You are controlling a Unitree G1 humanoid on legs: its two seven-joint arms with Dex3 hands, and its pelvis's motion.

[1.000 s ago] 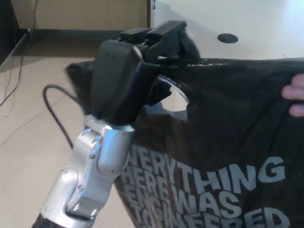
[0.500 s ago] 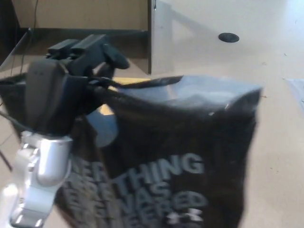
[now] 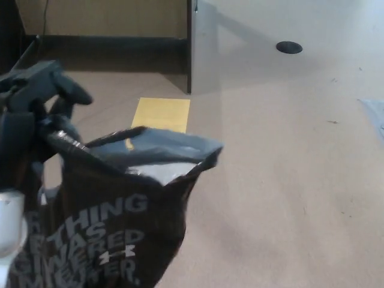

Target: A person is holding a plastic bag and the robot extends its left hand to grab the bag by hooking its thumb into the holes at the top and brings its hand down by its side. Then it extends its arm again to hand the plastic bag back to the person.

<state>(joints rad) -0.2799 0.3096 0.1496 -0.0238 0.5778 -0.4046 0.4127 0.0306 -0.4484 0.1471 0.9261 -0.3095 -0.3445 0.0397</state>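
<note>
A black plastic bag [image 3: 114,222] with white lettering hangs at the lower left of the head view. Its top edge is stretched from my left hand [image 3: 30,114], which sits at the far left edge with its black fingers closed through the bag's handle. The bag's mouth gapes open, showing a pale lining inside. No person's hand shows on the bag. My right hand is out of the picture.
A yellow rectangle [image 3: 161,114] lies on the tan tabletop behind the bag. A dark wall base [image 3: 114,45] and a grey panel corner [image 3: 201,54] stand at the back. A black round tabletop fitting [image 3: 288,47] is at the upper right.
My left hand has swung left and down with the bag hanging from it. The person's fingers seen on the bag's right edge a second ago are gone.
</note>
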